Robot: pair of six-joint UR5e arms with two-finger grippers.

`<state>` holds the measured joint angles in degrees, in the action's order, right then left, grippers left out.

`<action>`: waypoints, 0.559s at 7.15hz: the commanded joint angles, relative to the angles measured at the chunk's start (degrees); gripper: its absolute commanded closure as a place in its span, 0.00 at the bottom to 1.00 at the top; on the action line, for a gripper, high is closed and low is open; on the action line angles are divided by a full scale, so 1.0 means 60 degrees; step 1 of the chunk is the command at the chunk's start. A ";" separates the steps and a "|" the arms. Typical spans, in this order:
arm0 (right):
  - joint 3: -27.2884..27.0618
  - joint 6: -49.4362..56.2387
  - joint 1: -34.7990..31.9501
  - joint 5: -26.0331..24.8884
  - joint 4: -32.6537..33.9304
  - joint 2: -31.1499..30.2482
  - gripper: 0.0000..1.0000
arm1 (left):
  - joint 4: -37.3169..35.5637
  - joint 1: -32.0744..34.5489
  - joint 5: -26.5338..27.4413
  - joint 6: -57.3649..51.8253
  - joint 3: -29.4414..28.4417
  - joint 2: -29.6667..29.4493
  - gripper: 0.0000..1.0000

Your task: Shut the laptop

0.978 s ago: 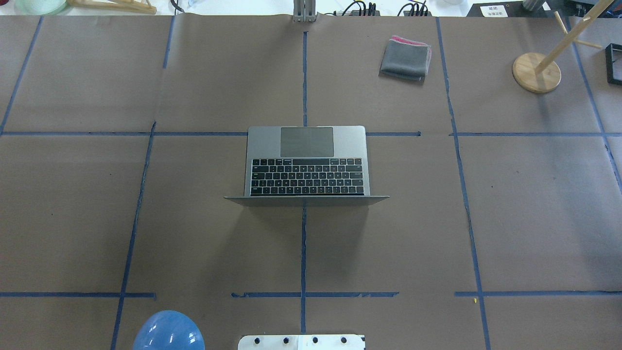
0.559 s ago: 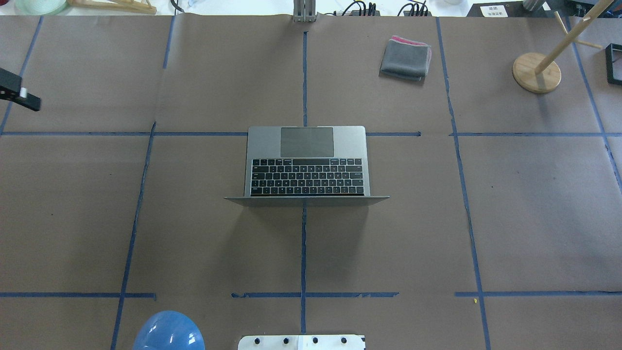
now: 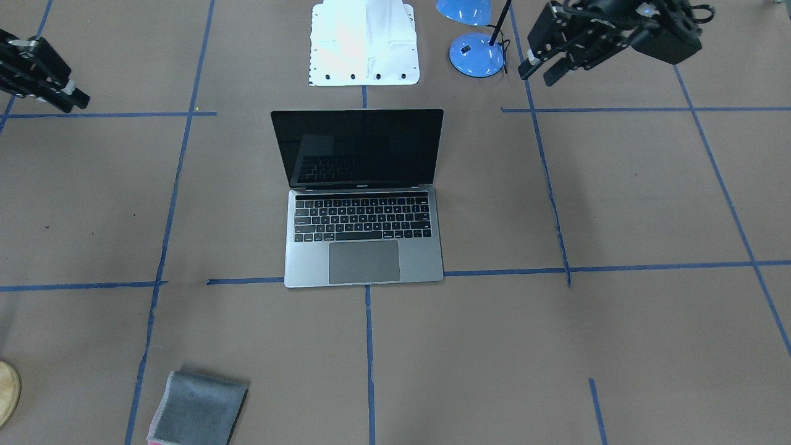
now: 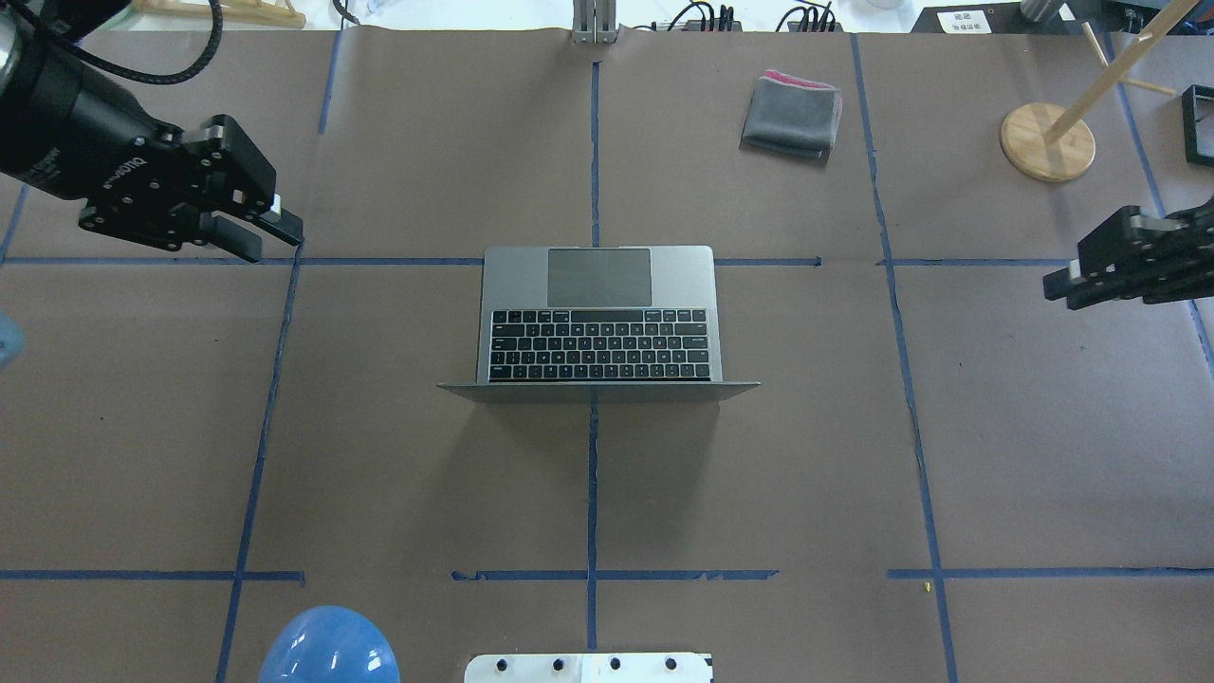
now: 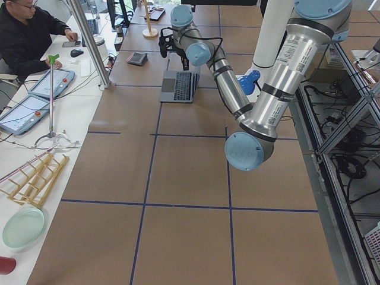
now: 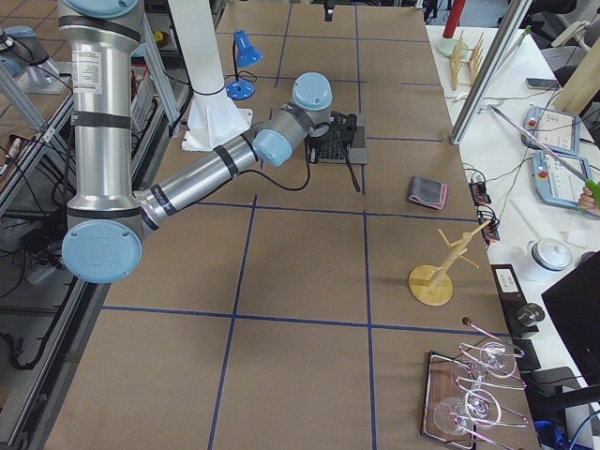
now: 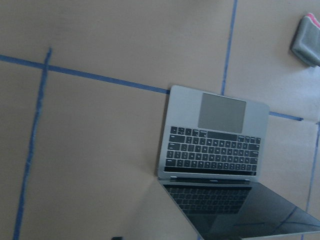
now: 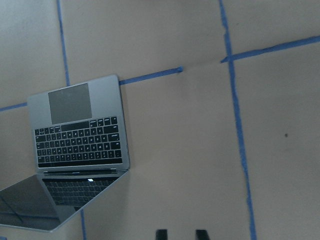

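The space-grey laptop [image 4: 597, 313] stands open in the middle of the table, its dark screen upright and facing away from the robot base. It also shows in the front view [image 3: 364, 235], the left wrist view [image 7: 215, 135] and the right wrist view [image 8: 80, 130]. My left gripper [image 4: 275, 237] hovers open and empty to the far left of the laptop; it also shows in the front view [image 3: 536, 73]. My right gripper [image 4: 1060, 287] hovers open and empty far to the right, near the overhead view's edge, its fingertips [image 8: 200, 233] apart in the right wrist view.
A folded grey cloth with a pink edge [image 4: 792, 114] lies at the far right of the laptop. A wooden stand [image 4: 1048, 142] is at the far right corner. A blue lamp [image 4: 327, 650] and the white base plate [image 4: 588, 667] sit at the near edge.
Both arms have come into the overhead view. The left gripper has moved in from the left edge toward the laptop; the right gripper has appeared at the right edge. The laptop has not moved.
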<state>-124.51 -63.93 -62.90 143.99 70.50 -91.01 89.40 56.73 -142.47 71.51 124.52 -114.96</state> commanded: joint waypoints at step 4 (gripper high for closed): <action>-0.0034 -0.2469 0.3798 -0.1243 -0.2053 0.1323 0.97 | 0.0012 -0.3371 0.1990 0.1046 -0.0025 -0.1214 1.00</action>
<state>-124.71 -76.80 -44.78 139.51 59.29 -85.29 89.47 40.73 -133.19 76.53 124.49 -120.96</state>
